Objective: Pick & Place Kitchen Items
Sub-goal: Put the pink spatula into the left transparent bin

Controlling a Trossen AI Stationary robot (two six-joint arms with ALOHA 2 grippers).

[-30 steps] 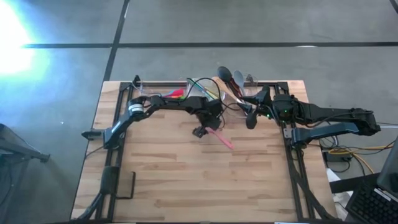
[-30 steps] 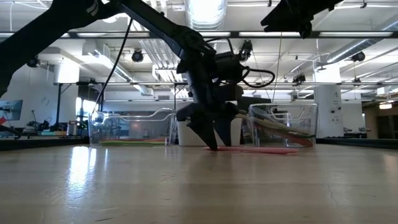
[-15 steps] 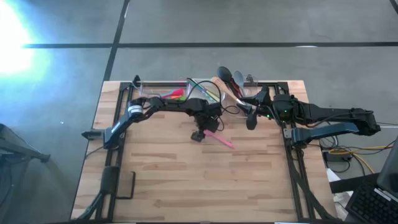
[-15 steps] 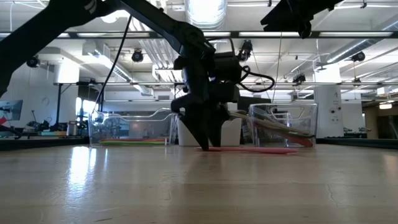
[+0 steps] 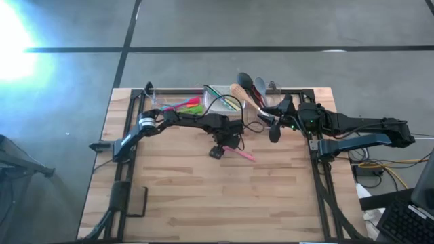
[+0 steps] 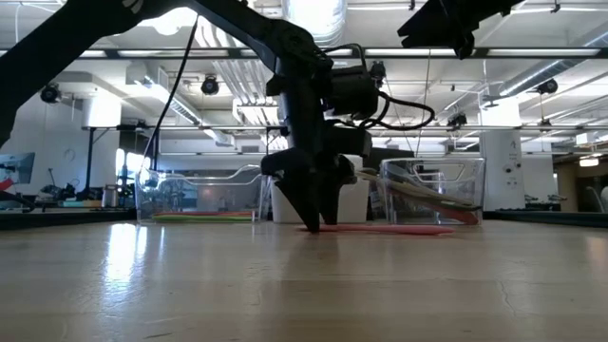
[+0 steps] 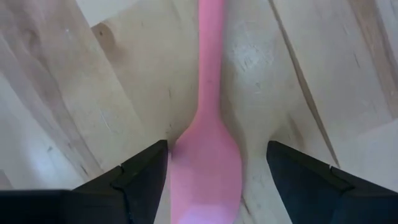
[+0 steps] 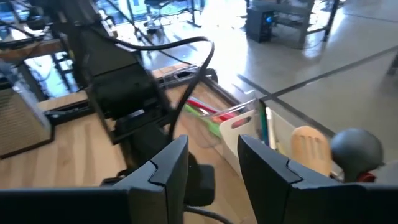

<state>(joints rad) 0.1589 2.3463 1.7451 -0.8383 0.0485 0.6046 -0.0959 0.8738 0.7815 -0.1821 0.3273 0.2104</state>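
Left gripper (image 7: 214, 163) straddles pink spatula (image 7: 207, 158)

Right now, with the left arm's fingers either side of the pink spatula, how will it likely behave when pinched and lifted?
The pink spatula lies flat on the table, so the open left gripper has little height to catch. It looks slim, so probably light. Gripped at the broad blade, the long handle may droop or swing; it looks unlikely to roll.
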